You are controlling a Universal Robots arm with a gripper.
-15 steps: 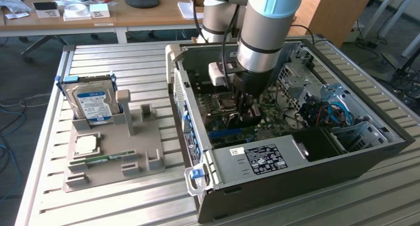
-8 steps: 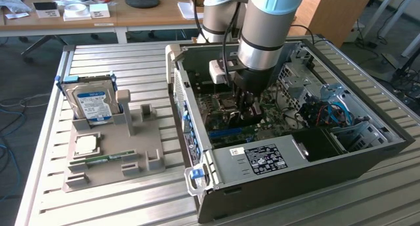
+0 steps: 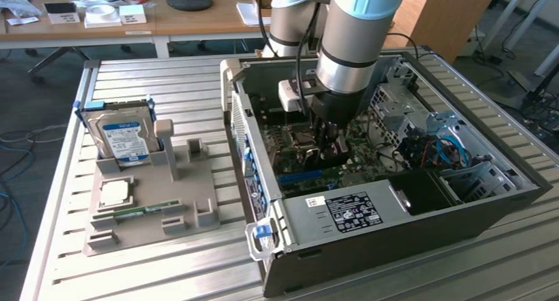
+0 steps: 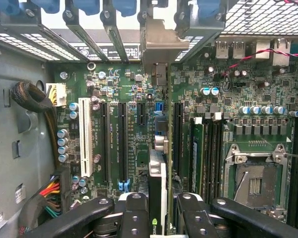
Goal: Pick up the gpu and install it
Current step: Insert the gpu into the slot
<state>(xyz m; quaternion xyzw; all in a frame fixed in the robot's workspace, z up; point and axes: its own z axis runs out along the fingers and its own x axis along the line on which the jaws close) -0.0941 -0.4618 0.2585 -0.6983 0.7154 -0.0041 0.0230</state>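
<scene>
The arm reaches down into the open computer case [image 3: 393,216], which lies on its side on the slatted table. My gripper [image 3: 328,127] is shut on the gpu [image 3: 325,154], a dark card held on edge just over the motherboard [image 3: 302,163]. In the wrist view the gpu [image 4: 158,168] runs straight away from my gripper [image 4: 159,201], pinched between the black fingers [image 4: 134,210]. Its grey metal bracket [image 4: 159,44] meets the rear slot openings. The card lies along the board between two long black slots [image 4: 122,141]. Whether it is seated in a slot I cannot tell.
A white slot [image 4: 87,136], the bare CPU socket [image 4: 256,181] and a cable bundle [image 4: 49,196] flank the card. Left of the case, a grey fixture [image 3: 148,216] holds a hard drive [image 3: 122,134], a CPU [image 3: 115,193] and a green RAM stick [image 3: 140,211]. Drive cages and blue cables [image 3: 446,147] fill the case's right.
</scene>
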